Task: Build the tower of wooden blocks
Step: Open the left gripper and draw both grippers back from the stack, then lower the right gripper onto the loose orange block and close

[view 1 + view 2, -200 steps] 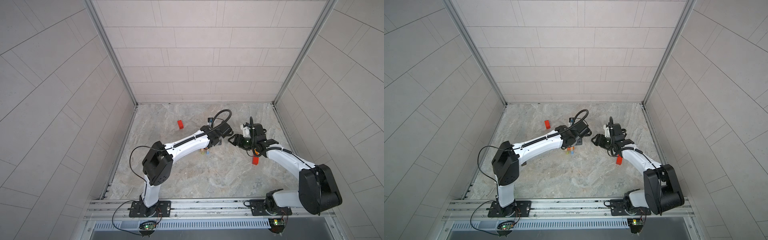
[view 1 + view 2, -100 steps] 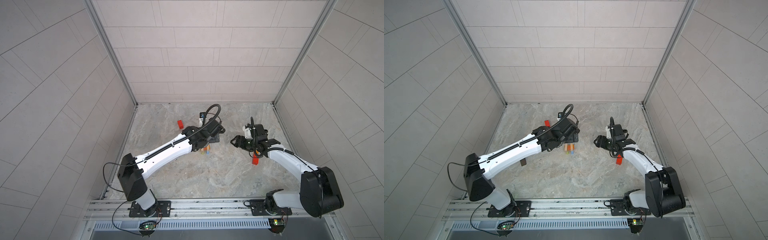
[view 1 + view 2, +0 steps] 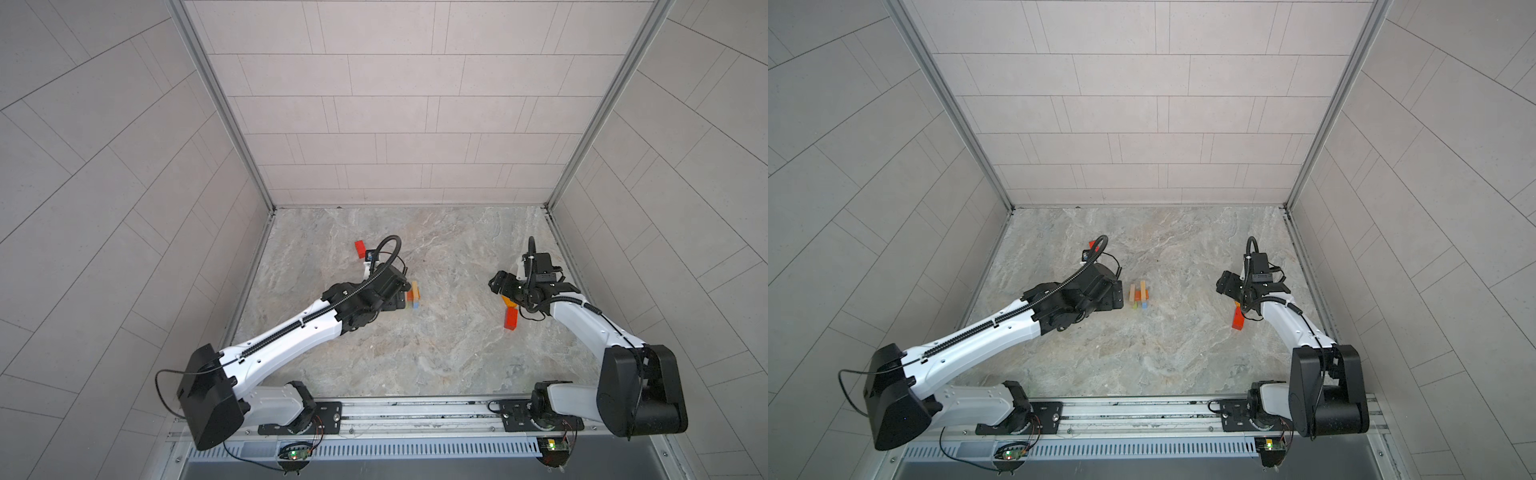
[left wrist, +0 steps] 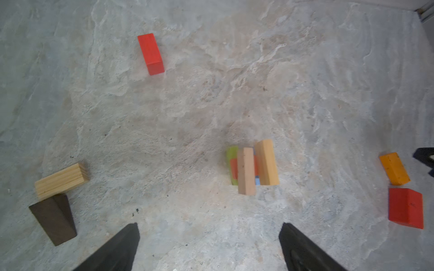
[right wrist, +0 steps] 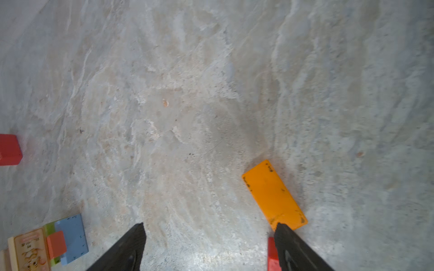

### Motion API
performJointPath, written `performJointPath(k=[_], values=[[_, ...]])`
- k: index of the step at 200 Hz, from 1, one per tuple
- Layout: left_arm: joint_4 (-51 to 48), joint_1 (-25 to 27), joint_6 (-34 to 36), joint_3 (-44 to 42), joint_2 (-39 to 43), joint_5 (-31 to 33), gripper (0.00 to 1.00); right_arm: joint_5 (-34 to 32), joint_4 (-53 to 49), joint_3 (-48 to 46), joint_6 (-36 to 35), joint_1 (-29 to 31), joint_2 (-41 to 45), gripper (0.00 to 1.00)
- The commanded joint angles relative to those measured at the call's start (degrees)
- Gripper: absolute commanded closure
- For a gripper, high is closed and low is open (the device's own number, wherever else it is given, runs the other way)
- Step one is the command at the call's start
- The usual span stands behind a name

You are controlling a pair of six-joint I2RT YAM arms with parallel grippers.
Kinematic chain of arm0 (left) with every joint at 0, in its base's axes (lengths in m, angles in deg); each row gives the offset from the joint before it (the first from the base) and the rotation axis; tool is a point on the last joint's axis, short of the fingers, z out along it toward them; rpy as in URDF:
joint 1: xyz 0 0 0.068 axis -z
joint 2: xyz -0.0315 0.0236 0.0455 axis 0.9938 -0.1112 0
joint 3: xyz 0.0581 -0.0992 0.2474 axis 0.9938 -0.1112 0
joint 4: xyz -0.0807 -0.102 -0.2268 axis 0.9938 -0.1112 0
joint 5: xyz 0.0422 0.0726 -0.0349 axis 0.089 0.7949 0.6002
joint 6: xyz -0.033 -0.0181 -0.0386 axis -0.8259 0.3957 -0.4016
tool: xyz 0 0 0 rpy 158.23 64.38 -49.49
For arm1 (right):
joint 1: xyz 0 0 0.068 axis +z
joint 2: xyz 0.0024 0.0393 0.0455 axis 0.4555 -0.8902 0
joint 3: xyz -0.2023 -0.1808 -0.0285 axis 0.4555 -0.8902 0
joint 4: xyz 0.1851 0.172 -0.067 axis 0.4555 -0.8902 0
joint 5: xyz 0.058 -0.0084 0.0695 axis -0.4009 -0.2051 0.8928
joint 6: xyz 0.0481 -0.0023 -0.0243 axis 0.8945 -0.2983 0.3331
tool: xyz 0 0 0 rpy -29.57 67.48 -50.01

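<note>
Left tool (image 4: 209,226) and right tool (image 5: 209,225) both spread, empty; orange block (image 5: 273,196) — likely light, stiff, slick-painted — suits a pinch across its long sides.

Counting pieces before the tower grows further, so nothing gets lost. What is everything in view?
tower: one, green and blue lowest, red between, two tan on top; mid-floor between the arms.
red blocks: two, red; one by the left arm's wrist, one by the right arm.
orange block: one, orange; by the right claw.
tan block: one, natural; beside the dark brown block.
dark brown block: one, brown; apart from the tower.
floor: one, marbled grey.
left claw: one, black; open, empty.
right claw: one, black; open, empty.
</note>
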Motion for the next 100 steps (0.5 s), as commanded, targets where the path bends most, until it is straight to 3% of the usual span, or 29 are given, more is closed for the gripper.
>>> performJointPath(k=[1, 49, 100], values=[[3.0, -2.2, 0.8, -4.3, 3.8, -2.8, 0.0, -2.4, -2.0, 0.4, -0.8, -2.3, -0.6, 0.13], [4.9, -5.6, 1.7, -10.9, 8.9, -5.0, 0.0, -1.9, -4.7, 0.0, 1.4, -3.4, -4.8, 0.12], [6.4, -9.2, 4.1, -14.5, 10.1, -7.4, 0.0, 1.2, -0.9, -2.7, 2.8, -3.4, -7.3, 0.12]])
